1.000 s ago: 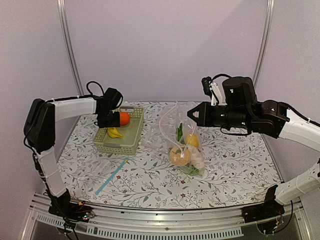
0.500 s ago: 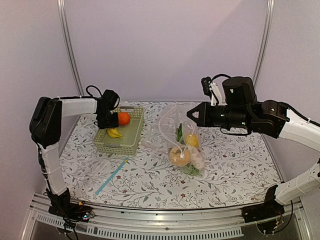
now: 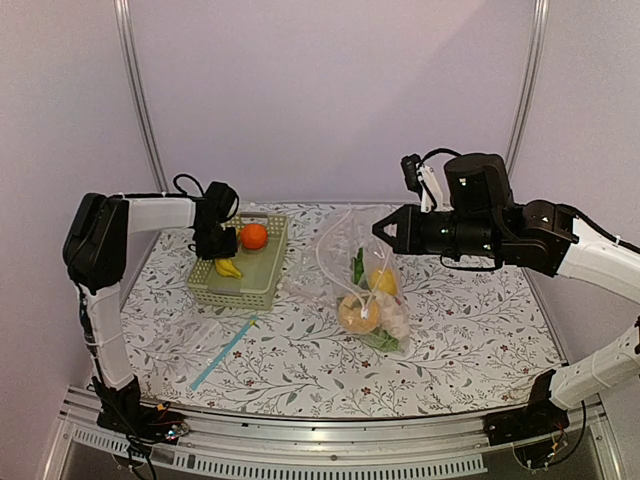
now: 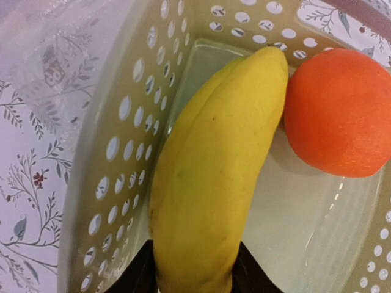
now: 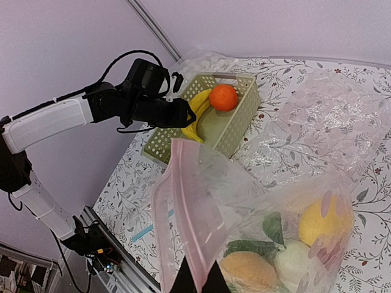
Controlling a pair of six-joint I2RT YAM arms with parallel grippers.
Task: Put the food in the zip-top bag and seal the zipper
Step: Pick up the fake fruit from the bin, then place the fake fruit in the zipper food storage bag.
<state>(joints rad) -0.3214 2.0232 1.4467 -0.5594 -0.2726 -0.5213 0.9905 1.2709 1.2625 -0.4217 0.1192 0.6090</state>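
Top view: the left claw (image 3: 222, 242) dips into the pale green basket (image 3: 262, 285) beside the orange (image 3: 254, 236). The right claw (image 3: 385, 228) holds the zip-top bag (image 3: 345, 250) up off the tabletop (image 3: 470, 340), with food (image 3: 360, 312) inside.
Left wrist: its fingers clamp the banana (image 4: 214, 171), which lies in the basket.
Right wrist: its fingers are pinched together on the pink zipper (image 5: 183, 207).

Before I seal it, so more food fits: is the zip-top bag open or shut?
Open: its zipper gapes in a loop, one side pinched by the right tool.
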